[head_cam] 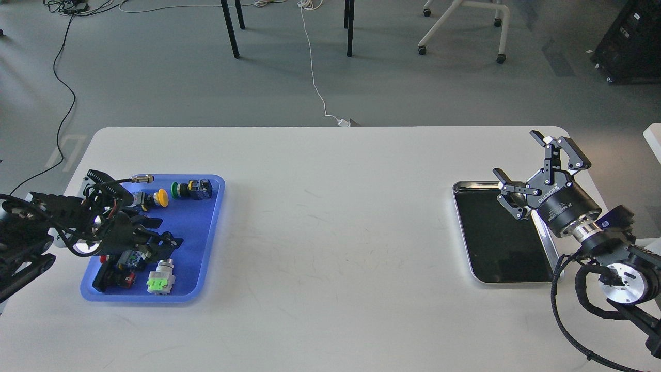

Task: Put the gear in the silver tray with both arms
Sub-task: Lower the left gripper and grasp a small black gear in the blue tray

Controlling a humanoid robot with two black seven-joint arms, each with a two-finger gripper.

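The silver tray (462, 227) lies at the right of the white table, and its dark bottom is bare. My right gripper (518, 155) hovers over the tray's far right corner with its fingers spread wide, open and empty. My left gripper (157, 235) is low over the blue tray (193, 232) at the left, among the parts near its middle. It is dark against them, so I cannot tell how its fingers stand. I cannot pick out a gear among the parts; it may be hidden under the gripper.
The blue tray holds a yellow push button (161, 197), a green button on a black body (192, 189), a green and white part (160, 280) and red-black parts (114, 276). Cables hang from my right arm (609, 258).
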